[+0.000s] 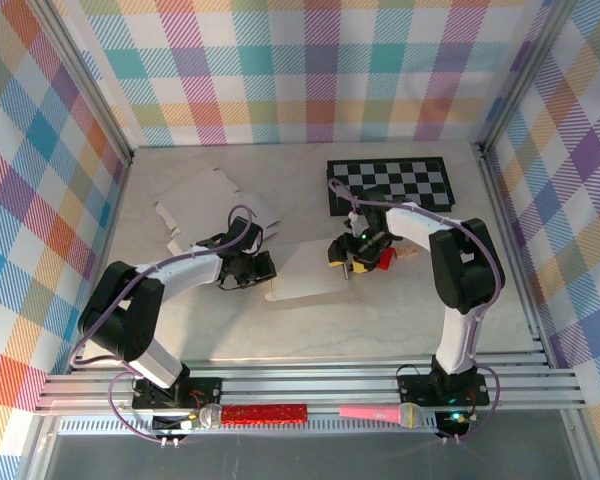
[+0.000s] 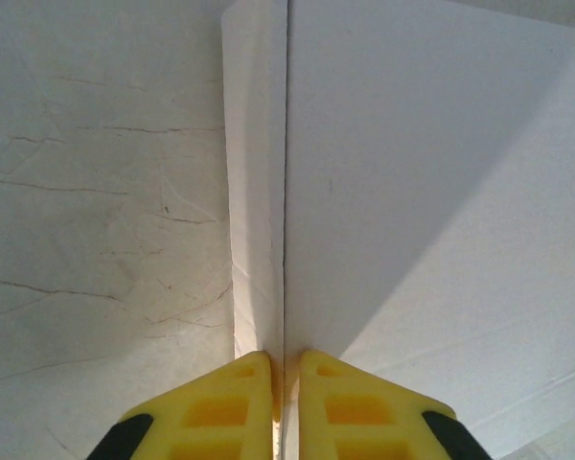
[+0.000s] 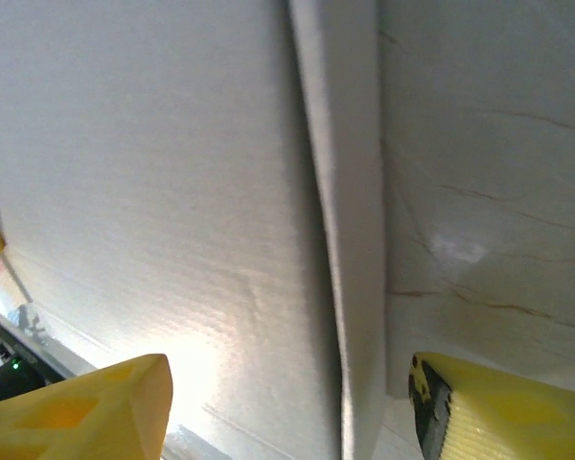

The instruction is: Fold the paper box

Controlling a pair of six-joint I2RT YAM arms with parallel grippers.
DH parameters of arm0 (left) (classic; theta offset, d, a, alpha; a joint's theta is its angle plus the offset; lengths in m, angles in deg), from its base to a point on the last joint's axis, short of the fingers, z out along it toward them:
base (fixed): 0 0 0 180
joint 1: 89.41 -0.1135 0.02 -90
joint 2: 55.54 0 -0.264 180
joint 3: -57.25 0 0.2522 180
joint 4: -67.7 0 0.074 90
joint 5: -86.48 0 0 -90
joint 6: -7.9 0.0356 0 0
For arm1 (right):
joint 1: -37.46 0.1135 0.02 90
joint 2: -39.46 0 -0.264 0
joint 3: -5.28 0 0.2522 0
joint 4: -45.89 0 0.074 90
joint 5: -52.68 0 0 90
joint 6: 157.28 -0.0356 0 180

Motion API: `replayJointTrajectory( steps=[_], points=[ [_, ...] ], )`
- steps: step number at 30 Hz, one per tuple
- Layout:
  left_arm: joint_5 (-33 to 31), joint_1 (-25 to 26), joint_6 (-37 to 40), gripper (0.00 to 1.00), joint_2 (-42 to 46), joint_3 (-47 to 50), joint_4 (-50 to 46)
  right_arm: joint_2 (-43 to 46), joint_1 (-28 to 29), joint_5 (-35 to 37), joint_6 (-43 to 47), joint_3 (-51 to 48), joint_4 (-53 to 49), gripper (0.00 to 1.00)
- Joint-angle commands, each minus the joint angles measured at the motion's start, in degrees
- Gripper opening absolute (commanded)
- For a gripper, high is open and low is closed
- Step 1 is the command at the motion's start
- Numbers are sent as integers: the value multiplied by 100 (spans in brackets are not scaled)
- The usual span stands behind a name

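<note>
Paper box (image 1: 305,272) lies flat as a white sheet on the table, just nearer the arm bases than the checkerboard mat (image 1: 390,185) and a bit to the mat's left

Left gripper (image 2: 285,356) is clenched on the box, at the edge farthest from the mat. The yellow fingers (image 2: 240,402) are pinched right on the crease where a narrow side strip (image 2: 257,192) meets the big panel

Right gripper (image 3: 289,369) is released, jaws wide, straddling the matching strip (image 3: 350,240) on the edge under the mat's near left corner. It grasps nothing and I see no contact with the card

The step looks like raising both side walls, and the task seems to be at an early stage:
- You hold the left pinch firm as the anchor so the sheet doesn't slide away from the mat
- You centre the right jaws over the crease line, not over the panel, then close
- You rotate both strips up along the creases together, slowly, since thin card is likely to buckle or spring back
- You steer clear of the small red thing (image 1: 386,263) just below the mat and the loose cardboard pieces (image 1: 210,205) well to the mat's left
</note>
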Motion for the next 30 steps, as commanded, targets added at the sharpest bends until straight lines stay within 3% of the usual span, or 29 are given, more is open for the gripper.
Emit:
replayJointTrajectory(
  steps=[1,13,15,18,24,30],
  points=[
    [-244,-70,83,8,-142,278,-262,-146,-59,-483,298,167,31,67],
    [-62,-371,69,0,136,855,196,-47,-173,-759,488,8,184,71],
    [49,-470,93,0,217,966,307,-37,-191,-958,529,-20,243,77],
    [230,-579,196,0,288,1045,443,-46,-196,-1227,550,-28,362,80],
    [338,-694,279,0,206,1086,477,-225,-192,-1742,506,32,565,81],
    [411,-800,243,0,140,1267,655,-315,-197,-1818,523,-57,634,80]
  ],
)
